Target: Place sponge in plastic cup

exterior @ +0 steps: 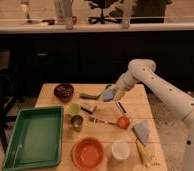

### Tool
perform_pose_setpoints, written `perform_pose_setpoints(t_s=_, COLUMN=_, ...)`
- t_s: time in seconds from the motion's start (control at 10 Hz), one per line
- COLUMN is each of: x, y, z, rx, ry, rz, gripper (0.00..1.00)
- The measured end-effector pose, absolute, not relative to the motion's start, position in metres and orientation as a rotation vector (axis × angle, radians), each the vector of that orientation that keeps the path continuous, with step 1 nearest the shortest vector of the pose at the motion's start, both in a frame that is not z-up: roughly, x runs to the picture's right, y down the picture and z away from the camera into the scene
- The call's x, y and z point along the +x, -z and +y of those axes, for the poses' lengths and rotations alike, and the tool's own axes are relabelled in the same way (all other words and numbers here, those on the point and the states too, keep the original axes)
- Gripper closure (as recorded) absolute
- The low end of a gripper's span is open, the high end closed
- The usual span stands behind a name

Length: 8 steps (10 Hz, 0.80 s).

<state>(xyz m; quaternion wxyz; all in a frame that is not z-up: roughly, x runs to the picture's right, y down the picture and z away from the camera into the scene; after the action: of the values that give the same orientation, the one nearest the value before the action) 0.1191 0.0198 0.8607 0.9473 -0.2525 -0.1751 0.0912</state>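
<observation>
Above table (136, 103), in claw (112, 93) — sponge (107, 95)

Three cups (74, 108) (77, 121) (120, 149), two bowls (64, 91) (76, 151), one sponge (109, 93)

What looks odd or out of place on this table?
Nothing looks spilled or broken. The one odd sight: the blue sponge seems lifted off the table, pinched in the robot's gripper over the far side, well apart from the light green cup. A fork lies slantwise mid-table.

One raised camera looks down across the table (140, 107) at mid-distance, end effector (111, 93) centre-frame.
</observation>
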Motion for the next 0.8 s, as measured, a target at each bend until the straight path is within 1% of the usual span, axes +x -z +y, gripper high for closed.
perform_pose_setpoints(t_s=0.2, x=0.087, y=-0.862, z=0.020, rx=-0.554, ry=-0.209, rz=-0.369, gripper=1.00)
perform_pose_setpoints(t_s=0.4, x=0.071, y=-0.858, z=0.023, rx=-0.572, ry=-0.232, rz=-0.380, gripper=1.00)
perform_pose_setpoints(t_s=0.7, x=0.044, y=-0.846, z=0.028, rx=-0.573, ry=-0.231, rz=-0.409, gripper=1.00)
perform_pose_setpoints(t_s=0.8, x=0.022, y=-0.840, z=0.032, rx=-0.575, ry=-0.208, rz=-0.427, gripper=1.00)
